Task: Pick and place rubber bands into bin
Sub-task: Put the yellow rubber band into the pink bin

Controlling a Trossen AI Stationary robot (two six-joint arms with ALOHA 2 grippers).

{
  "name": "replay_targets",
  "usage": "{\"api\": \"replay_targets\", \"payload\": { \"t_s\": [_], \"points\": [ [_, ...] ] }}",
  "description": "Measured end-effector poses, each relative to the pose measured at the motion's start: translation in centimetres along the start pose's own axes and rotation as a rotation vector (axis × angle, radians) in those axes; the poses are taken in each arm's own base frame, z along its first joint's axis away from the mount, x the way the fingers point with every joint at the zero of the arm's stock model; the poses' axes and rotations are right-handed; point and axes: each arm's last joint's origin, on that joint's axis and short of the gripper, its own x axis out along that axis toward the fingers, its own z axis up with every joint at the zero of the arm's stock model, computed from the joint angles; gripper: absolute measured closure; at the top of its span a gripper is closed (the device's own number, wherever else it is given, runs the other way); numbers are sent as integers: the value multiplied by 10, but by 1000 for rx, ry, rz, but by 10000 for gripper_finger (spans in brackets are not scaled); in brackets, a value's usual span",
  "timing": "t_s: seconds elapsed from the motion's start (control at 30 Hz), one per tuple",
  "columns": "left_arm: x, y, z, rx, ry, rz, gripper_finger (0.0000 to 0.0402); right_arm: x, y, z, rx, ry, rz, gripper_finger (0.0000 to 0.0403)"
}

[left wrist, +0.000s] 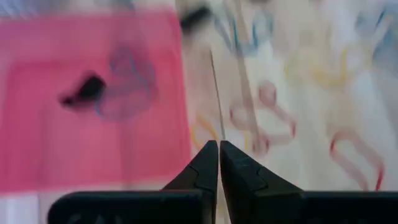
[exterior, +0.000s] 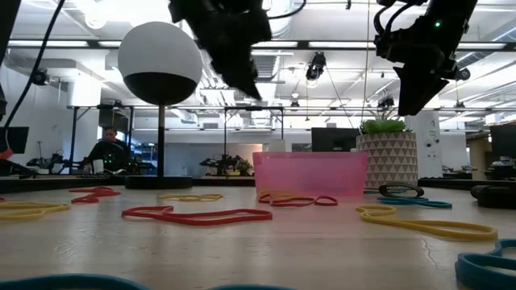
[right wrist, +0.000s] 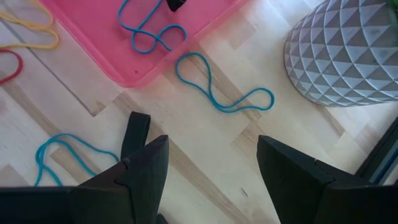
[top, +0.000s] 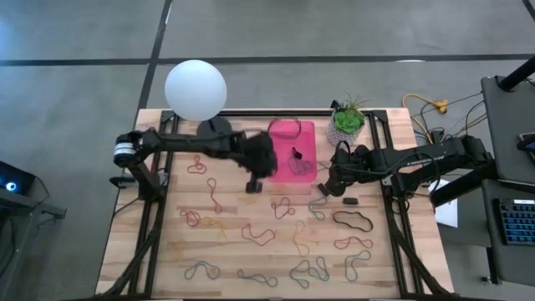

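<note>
The pink bin (top: 292,134) (exterior: 310,173) stands at the table's far middle. Inside it lie a blue rubber band (right wrist: 149,31) and a small black piece (left wrist: 84,92). Many rubber bands lie loose on the wood, among them a red one (exterior: 197,215) and a yellow one (exterior: 427,225). My left gripper (top: 253,186) (left wrist: 218,146) hangs shut above the table, off the bin's near left corner; I see no band between its fingers. My right gripper (top: 333,186) (right wrist: 211,149) stands open above bare wood right of the bin, near a blue band (right wrist: 217,93).
A white globe lamp (top: 196,89) stands at the far left, and a white pot with a green plant (top: 347,124) right of the bin. A black band (top: 355,221) lies near the right arm. A person (exterior: 105,149) sits in the room beyond the table.
</note>
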Motion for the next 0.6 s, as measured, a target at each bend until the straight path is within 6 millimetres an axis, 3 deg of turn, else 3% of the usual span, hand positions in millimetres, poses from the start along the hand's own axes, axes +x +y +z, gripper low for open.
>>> {"api": "replay_targets", "payload": {
  "t_s": [0.17, 0.4, 0.6],
  "points": [
    [18, -24, -14, -100, 45, 3, 346, 0, 0, 0, 0, -1, 0, 172],
    [42, -38, -26, -393, 17, 52, 252, 0, 0, 0, 0, 6, 8, 172],
    [79, -43, -33, -557, 27, 46, 222, 0, 0, 0, -27, 12, 13, 172]
  ]
}}
